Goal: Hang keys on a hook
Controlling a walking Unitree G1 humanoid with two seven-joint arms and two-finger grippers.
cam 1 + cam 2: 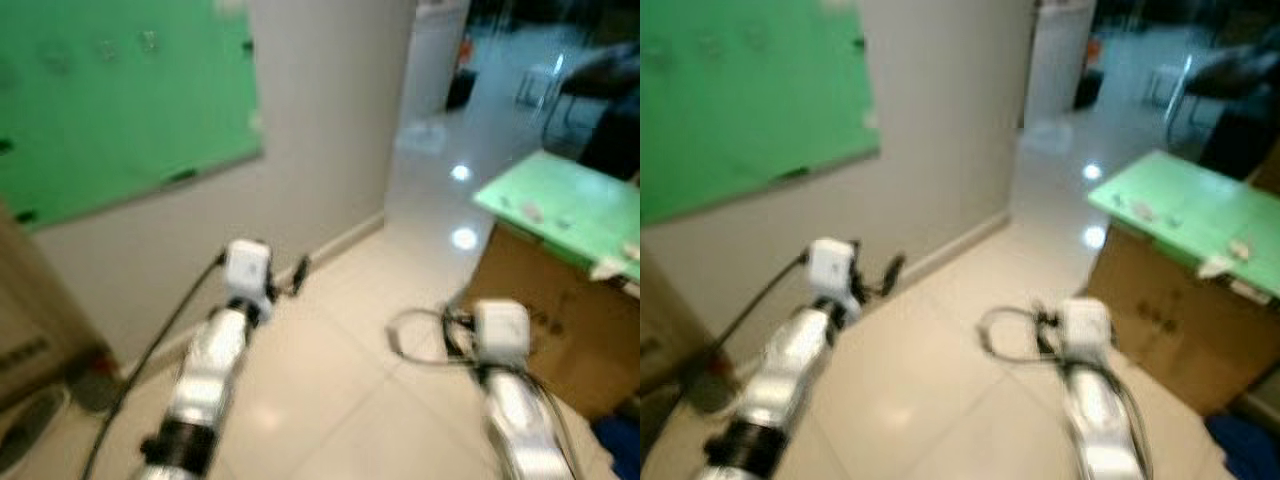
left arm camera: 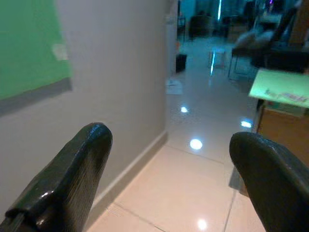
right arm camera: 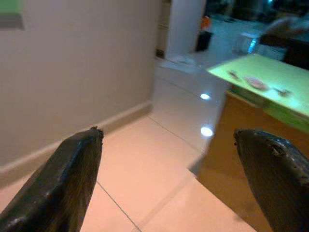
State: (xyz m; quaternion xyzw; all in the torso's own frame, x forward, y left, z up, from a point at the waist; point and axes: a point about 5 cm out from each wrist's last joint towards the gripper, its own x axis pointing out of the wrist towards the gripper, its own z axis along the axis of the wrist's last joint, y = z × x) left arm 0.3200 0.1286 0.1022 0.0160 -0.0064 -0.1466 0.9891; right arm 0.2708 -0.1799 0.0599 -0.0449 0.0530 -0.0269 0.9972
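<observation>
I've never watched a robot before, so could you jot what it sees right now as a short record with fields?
Place: tiled hallway, pictures blurred
Wall: green board on the robot's left
Table: green-topped box on its right, small items on top, too blurred to name
Left gripper: open, empty, held forward
Right gripper: open, empty, held forward

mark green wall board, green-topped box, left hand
green wall board [image 1: 110,100], left eye view, middle of its green face
green-topped box [image 1: 560,205], left eye view, bare part of its green top
left hand [image 2: 169,181], left wrist view, midway between its two black fingertips, fingers apart
</observation>
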